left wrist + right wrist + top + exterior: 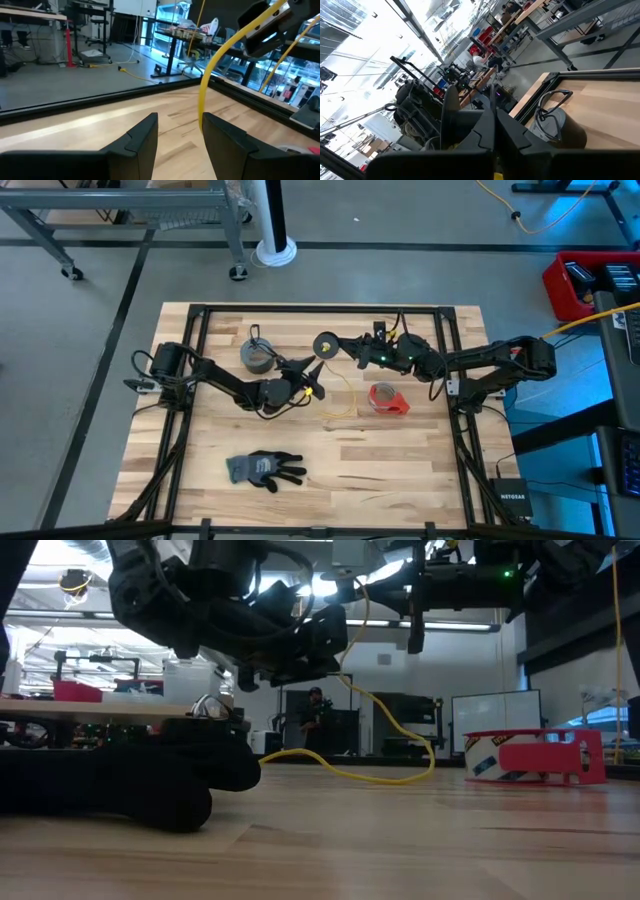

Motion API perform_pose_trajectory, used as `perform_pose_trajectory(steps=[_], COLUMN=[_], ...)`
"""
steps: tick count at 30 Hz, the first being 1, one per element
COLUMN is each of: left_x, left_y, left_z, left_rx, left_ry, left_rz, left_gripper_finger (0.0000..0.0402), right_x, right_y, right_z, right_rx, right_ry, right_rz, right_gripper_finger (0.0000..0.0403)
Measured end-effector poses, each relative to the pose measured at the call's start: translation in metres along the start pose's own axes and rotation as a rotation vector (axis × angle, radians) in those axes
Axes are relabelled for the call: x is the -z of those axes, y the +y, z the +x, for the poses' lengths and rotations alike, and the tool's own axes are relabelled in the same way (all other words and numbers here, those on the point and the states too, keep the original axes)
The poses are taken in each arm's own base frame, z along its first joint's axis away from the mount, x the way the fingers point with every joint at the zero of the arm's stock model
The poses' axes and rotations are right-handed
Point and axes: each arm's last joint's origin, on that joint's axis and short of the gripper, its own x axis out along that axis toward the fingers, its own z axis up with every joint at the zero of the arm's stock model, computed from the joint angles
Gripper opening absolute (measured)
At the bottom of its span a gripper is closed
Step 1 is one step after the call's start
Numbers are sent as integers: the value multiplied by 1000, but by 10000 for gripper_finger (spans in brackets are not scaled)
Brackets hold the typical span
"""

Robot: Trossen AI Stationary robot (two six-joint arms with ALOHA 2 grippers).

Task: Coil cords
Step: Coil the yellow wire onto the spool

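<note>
Two tape rolls: grey (257, 355) and red (387, 399); one yellow cord (345, 395); one glove (264, 469).

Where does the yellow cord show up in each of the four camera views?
High: yellow cord at table centre, between both grippers.
Low: hangs from above, loops on the table.
Left wrist: beside the open fingers.
Right wrist: only a yellow speck at the fingers.
Shared landmark: red tape roll.
</note>
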Motion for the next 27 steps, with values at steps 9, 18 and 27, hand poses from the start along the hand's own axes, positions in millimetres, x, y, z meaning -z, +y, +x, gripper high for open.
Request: perform_pose_trajectory(steps=[9,18,27], left_x=[0,-1,0], left_y=[1,3,1], left_z=[2,3,3], left_rx=[-6,-12,20], left_ry=[-1,-3,8], left_rz=[-90,-81,-77], left_gripper_finger=[145,145,145], right_x=[-9,-10,-8], right_y=[6,9,7], right_z=[0,1,2], right_rx=[-32,-64,-38], right_ry=[-124,-102,-84], right_rz=[188,178,134], right_gripper_finger=[5,6,7])
